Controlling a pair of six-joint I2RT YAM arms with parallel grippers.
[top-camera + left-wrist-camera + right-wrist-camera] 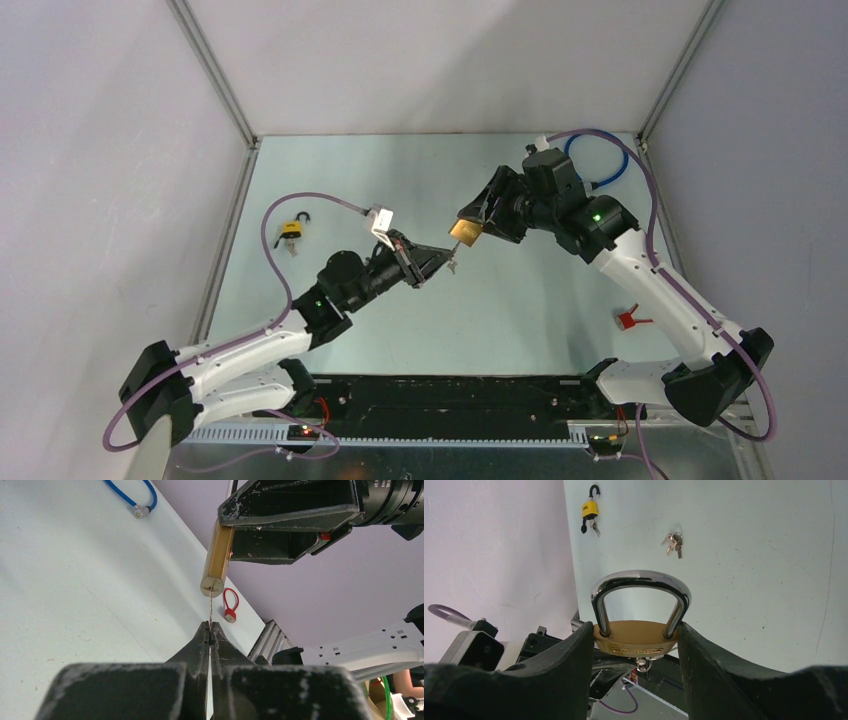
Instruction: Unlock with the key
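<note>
A brass padlock [465, 232] hangs above the table, my right gripper [476, 222] shut on its body. In the right wrist view the fingers press both sides of the padlock [636, 637], and its steel shackle [639, 577] sits with both legs in the body. My left gripper [210, 627] is shut on a thin key [210, 607], whose blade reaches up into the keyhole in the padlock's [218, 555] bottom face. The key's head [642, 664] shows just beneath the brass body. From above, the left gripper [447, 258] sits just below and left of the padlock.
A yellow padlock [291, 231] with keys lies near the left wall. A small red lock [629, 319] lies at the right, and a blue cable lock [600, 165] at the back right corner. A loose bunch of keys [674, 541] lies on the table.
</note>
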